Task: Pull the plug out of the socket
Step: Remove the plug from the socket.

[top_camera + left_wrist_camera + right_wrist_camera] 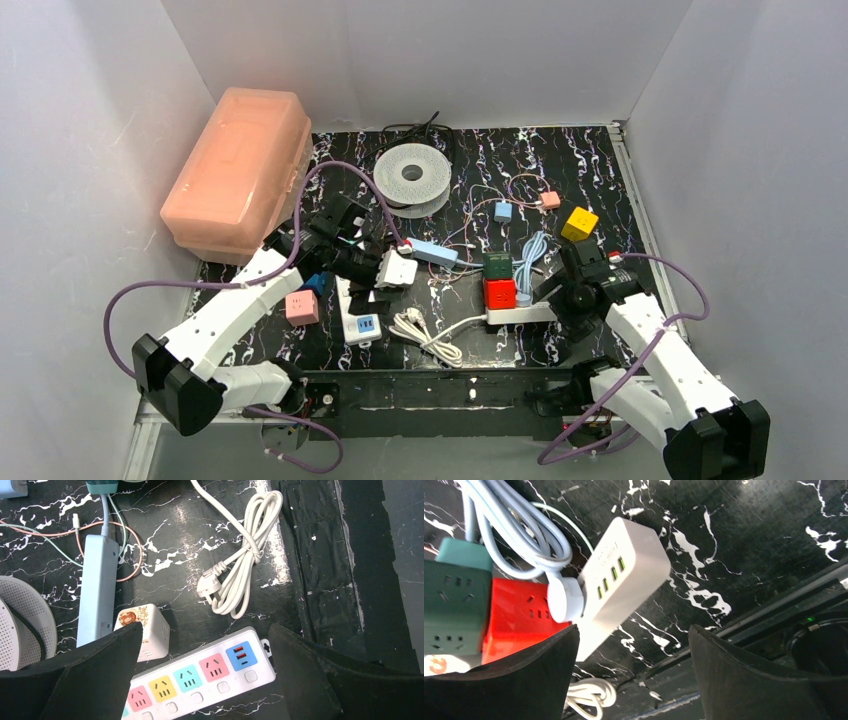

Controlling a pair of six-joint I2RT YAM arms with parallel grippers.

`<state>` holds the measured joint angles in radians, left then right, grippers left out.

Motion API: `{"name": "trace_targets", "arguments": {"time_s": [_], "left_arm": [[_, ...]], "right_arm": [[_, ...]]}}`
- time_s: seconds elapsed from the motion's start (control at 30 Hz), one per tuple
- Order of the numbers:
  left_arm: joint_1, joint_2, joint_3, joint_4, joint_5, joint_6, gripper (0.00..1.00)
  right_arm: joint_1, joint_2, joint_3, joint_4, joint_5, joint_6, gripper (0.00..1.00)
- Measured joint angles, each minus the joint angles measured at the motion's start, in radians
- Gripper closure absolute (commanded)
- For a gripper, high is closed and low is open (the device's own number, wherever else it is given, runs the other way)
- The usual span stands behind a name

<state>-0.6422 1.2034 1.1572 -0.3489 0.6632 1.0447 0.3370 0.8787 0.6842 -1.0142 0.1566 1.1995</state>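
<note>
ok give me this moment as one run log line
right gripper: open, above white plug | white plug: at red cube socket, not yet pulled | left gripper: open, over coloured power strip

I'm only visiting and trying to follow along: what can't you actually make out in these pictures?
- Right wrist view: the pins of the white plug, hidden by its own body beside the red cube socket.
- Left wrist view: the far end of the coloured power strip, behind the left gripper and the bottom edge.
- Top view: what the pink box holds; its walls are cloudy.
</note>
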Motion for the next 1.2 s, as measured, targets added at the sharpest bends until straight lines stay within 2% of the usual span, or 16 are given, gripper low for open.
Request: {"name": "trace_targets", "arguments": {"time_s": [0.37, 0.6, 1.13, 1.2], "left_arm": [[-0.002, -0.037, -0.001, -0.035, 0.002, 0.010, 0.02], [-0.002, -0.037, 0.017, -0.045, 0.003, 0.010, 0.02], [-0.002, -0.037, 0.020, -0.043, 0.026, 0.046, 0.02], [-0.002, -0.037, 0.020, -0.039, 0.038, 0.060, 0.02]], "right_arm": [[0.000, 0.141, -0.066, 0.163, 0.062, 0.127, 0.18], [0.000, 0.157, -0.116, 0.220, 0.062, 0.163, 0.21], [-0.003, 0.259, -0.056, 0.364, 0.156, 0.143, 0.74], [-0.003, 0.259, -0.045, 0.375, 0.171, 0.110, 0.88]]}}
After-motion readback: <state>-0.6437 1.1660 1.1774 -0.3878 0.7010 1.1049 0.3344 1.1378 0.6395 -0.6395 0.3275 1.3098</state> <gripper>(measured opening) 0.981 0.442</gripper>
